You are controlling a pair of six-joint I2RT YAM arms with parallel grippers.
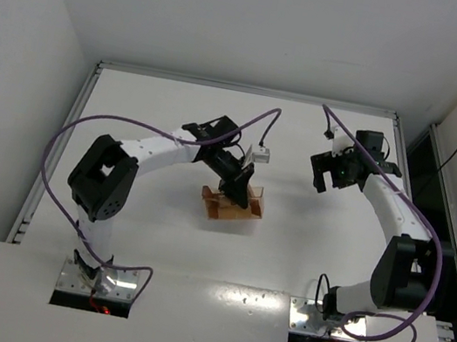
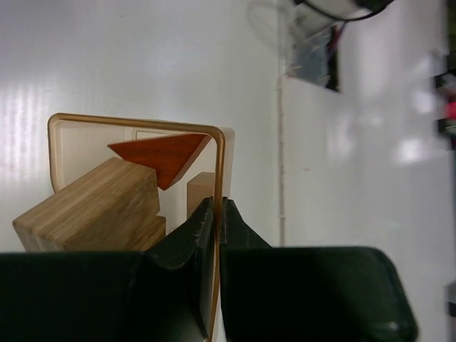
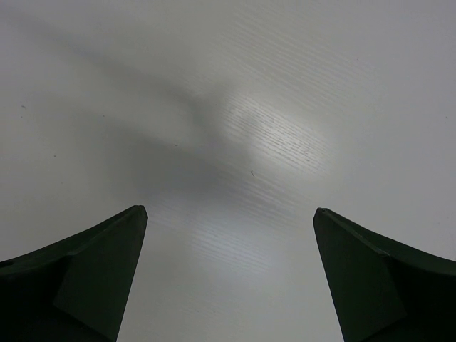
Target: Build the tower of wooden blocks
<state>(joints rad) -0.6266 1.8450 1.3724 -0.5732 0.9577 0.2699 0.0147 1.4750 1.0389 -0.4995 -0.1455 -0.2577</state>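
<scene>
A shallow thin-walled wooden box point(image 1: 211, 210) sits mid-table with loose wood blocks lying inside. In the left wrist view its rim point(image 2: 135, 117) frames a reddish-brown wedge point(image 2: 164, 155), a large pale tan block point(image 2: 92, 206) and a smaller tan block point(image 2: 199, 187). My left gripper point(image 2: 216, 203) is shut on the box's right wall, one finger inside and one outside; from above it point(image 1: 236, 192) covers the box's middle. No standing wood block tower is in view. My right gripper point(image 1: 326, 181) hangs open over bare table, with nothing between its fingers point(image 3: 229, 214).
White walls enclose the table on three sides. A metal rail point(image 1: 67, 134) runs along the left edge. A seam in the tabletop point(image 2: 280, 157) runs across in front of the box. Purple cables loop off both arms.
</scene>
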